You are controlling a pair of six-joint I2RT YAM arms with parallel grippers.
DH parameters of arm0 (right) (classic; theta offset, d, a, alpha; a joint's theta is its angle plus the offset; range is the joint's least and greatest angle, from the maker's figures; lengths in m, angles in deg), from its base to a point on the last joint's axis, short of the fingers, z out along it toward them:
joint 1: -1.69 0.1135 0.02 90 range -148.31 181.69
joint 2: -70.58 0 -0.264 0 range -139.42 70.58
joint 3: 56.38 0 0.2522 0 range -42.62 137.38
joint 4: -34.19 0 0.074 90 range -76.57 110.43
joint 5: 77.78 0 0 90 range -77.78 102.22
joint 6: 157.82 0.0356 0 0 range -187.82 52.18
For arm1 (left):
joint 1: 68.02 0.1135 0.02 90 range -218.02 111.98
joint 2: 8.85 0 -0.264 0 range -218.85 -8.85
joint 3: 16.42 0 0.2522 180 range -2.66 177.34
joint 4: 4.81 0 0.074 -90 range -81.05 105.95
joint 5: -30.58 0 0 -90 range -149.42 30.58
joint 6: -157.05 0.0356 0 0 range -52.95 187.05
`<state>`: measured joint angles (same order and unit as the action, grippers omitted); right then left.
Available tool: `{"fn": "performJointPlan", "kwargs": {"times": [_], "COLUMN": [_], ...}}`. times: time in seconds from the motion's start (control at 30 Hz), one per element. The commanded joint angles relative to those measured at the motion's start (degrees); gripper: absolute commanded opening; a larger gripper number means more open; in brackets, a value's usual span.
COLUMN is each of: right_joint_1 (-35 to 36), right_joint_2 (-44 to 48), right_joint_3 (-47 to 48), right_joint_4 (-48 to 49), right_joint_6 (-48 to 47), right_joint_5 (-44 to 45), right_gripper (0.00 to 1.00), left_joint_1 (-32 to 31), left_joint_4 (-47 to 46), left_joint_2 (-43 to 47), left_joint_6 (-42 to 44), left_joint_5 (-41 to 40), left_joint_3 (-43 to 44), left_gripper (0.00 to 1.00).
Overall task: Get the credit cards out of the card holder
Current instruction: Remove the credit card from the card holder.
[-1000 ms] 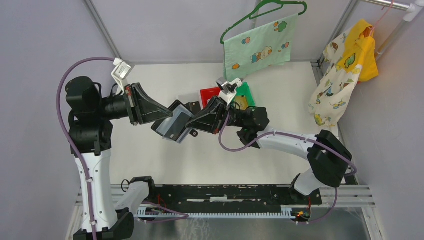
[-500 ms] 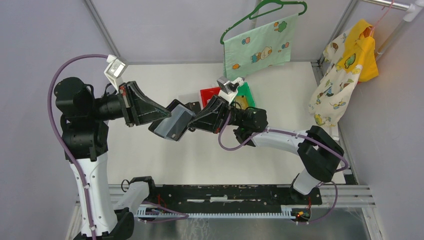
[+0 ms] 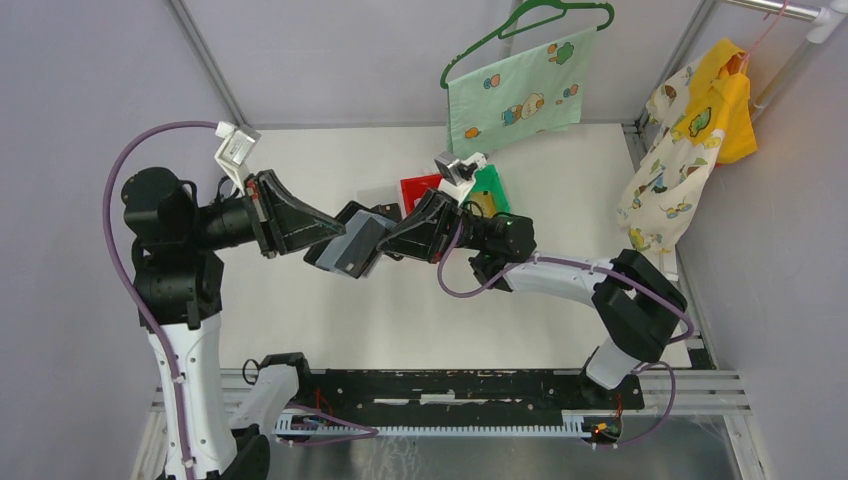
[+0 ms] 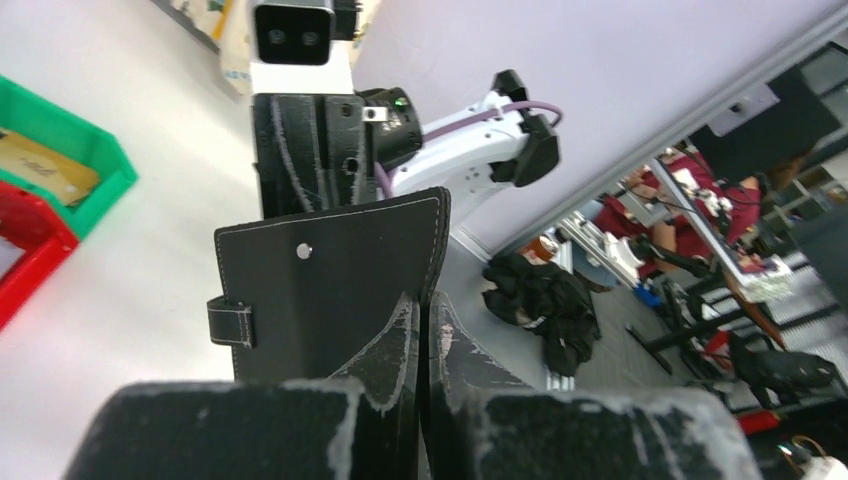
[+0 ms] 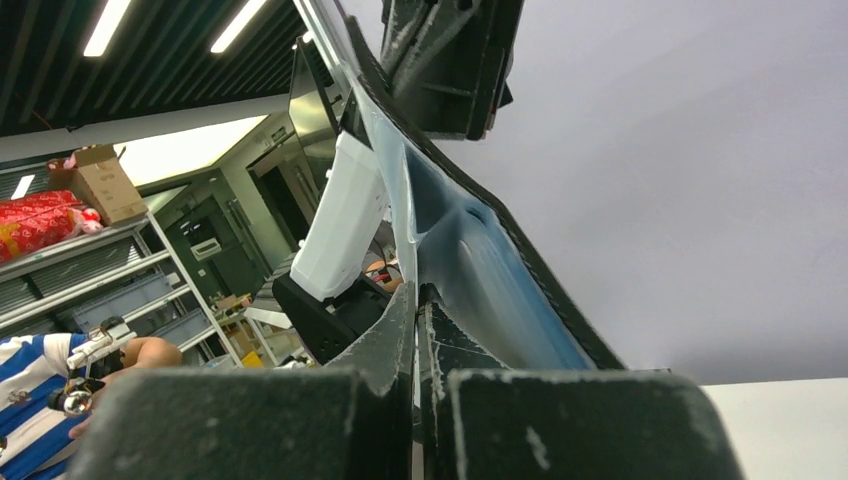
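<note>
Above the middle of the white table (image 3: 330, 320), just left of the red bin (image 3: 415, 187) and green bin (image 3: 495, 185), the black card holder (image 3: 352, 245) hangs in the air between the arms. The left gripper (image 3: 325, 233) is pinched fully closed on its black outer flap, the right gripper (image 3: 388, 245) pinched closed on its grey-blue lined side. An uneven pull could slip the thin leather from one pinch and drop the holder. One tan credit card (image 3: 483, 205) lies in the green bin, but I cannot tell whether the right fingers have another or only lining, so a pull may bring nothing out.
</note>
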<state>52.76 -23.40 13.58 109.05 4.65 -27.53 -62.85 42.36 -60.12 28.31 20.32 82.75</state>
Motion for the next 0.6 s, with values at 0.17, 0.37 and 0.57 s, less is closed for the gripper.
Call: {"fn": "performJointPlan", "kwargs": {"times": [0.17, 0.37, 0.57], "right_joint_1": [1.8, 2.1, 2.0], "right_joint_2": [3.6, 4.4, 5.9], "right_joint_3": [-2.6, -2.6, -2.0], "right_joint_4": [4.5, 1.9, -2.5], "right_joint_6": [-2.5, -4.7, -7.7], "right_joint_5": [3.7, 5.3, 6.2], "right_gripper": [0.00, 0.00, 0.00], "left_joint_1": [0.1, 0.1, 0.1], "left_joint_4": [-0.2, 0.8, 6.7], "left_joint_2": [2.3, 2.7, 4.6], "left_joint_6": [11.5, 12.5, 19.9], "left_joint_5": [-6.0, -3.6, -2.5], "left_joint_3": [-6.3, -6.2, -8.4], "left_gripper": [0.24, 0.45, 0.53]}}
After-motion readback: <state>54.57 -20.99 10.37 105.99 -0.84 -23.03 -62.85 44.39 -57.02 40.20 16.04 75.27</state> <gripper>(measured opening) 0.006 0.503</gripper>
